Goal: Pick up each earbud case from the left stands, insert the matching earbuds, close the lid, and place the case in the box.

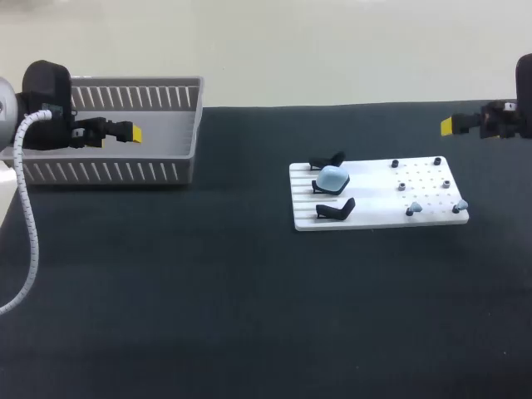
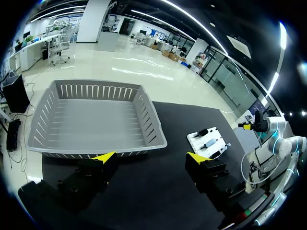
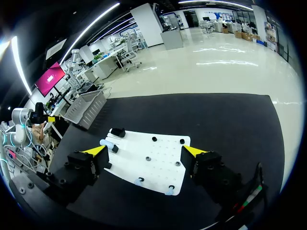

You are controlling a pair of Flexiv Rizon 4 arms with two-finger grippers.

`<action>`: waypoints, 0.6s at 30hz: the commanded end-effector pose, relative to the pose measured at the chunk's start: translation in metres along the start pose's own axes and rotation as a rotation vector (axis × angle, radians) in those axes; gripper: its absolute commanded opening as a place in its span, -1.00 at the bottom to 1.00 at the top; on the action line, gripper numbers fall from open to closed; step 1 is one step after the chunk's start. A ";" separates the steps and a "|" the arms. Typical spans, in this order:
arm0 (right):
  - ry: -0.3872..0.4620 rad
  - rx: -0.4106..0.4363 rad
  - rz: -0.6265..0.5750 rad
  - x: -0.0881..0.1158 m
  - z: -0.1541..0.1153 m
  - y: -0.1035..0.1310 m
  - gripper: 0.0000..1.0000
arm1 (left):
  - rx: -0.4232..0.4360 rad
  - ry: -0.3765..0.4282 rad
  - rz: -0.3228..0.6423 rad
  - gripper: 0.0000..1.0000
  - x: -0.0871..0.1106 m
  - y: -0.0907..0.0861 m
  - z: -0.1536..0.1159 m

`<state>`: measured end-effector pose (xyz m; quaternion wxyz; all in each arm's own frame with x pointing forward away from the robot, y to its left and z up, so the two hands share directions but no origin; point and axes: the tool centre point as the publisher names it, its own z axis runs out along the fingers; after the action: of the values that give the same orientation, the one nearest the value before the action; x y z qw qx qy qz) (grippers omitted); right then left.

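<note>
A black table (image 1: 208, 316) fills nearly everything from where I stand. The biggest thing on it is a grey basket (image 1: 108, 170) with slatted walls, in the upper left of the head view. Right of the middle lies a flat white board (image 1: 374, 199). The left arm comes in at the upper left, with a white cable (image 1: 25, 233) trailing down from it. The left gripper (image 1: 131, 132) hangs over the basket. In the left wrist view the left gripper (image 2: 148, 157) has its yellow-tipped fingers spread wide with nothing between them. There the basket (image 2: 153, 129) sits just ahead of it and the board (image 2: 211, 143) is further off to one side. The right gripper (image 1: 449, 125) is at the upper right edge of the head view, well apart from the board. In the right wrist view the right gripper (image 3: 144, 150) is likewise spread wide and holds nothing, with the board (image 3: 158, 153) lying ahead of and under it. The pale blue case (image 1: 332, 177) rests with its lid shut on the middle of three black stands (image 1: 336, 209) along the board's left end. Two pale blue earbuds (image 1: 413, 209) stand near the board's lower right edge. A few small dark pieces (image 1: 396, 164) dot the board above them, and I can't tell what they are.
</note>
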<state>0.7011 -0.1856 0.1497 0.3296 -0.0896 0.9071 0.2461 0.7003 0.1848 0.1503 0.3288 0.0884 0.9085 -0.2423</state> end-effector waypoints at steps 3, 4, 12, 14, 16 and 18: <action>0.000 -0.001 -0.001 0.000 0.000 0.000 1.00 | -0.003 0.003 -0.001 1.00 -0.001 -0.001 0.000; 0.000 -0.001 -0.001 0.000 0.000 0.000 1.00 | -0.003 0.003 -0.001 1.00 -0.001 -0.001 0.000; 0.000 -0.001 -0.001 0.000 0.000 0.000 1.00 | -0.003 0.003 -0.001 1.00 -0.001 -0.001 0.000; 0.000 -0.001 -0.001 0.000 0.000 0.000 1.00 | 0.022 0.001 0.021 1.00 0.000 -0.002 0.000; 0.000 -0.001 -0.001 0.000 0.000 0.000 1.00 | 0.084 -0.009 0.081 1.00 -0.001 -0.008 0.001; 0.000 -0.001 -0.001 0.000 0.000 0.000 1.00 | 0.159 -0.061 0.174 1.00 0.000 -0.013 -0.001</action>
<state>0.7012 -0.1855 0.1497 0.3296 -0.0895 0.9071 0.2461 0.6972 0.1698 0.1570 0.3347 0.1341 0.9014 -0.2396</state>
